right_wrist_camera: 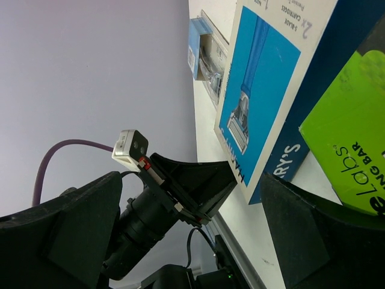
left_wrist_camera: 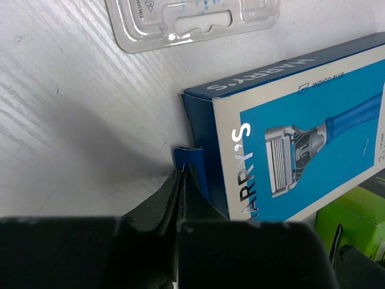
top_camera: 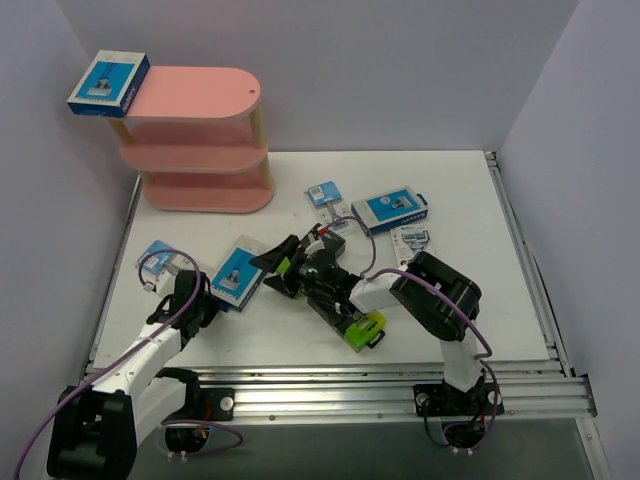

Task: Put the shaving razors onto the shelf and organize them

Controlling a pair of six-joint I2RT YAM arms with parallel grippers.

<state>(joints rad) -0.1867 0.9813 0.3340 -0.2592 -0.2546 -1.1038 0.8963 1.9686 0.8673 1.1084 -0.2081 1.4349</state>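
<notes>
White desk (top_camera: pixel 470 300), and it's crowded! Pink shelf (top_camera: pixel 200 140) stands at eleven o'clock, one blue box (top_camera: pixel 108 85) on its top board. On the desk: a blue-and-white box (top_camera: pixel 397 210) at one o'clock, blister packs (top_camera: pixel 325 193) at twelve, a second blue-and-white box (top_camera: pixel 238 273) at eight, a lime-ended black box (top_camera: pixel 365 328) at six.

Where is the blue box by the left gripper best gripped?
Likely across its long sides, from above: the blue box lies face up, so those thin walls are what fingers can close on. The left gripper is shut on only its end flap.
</notes>
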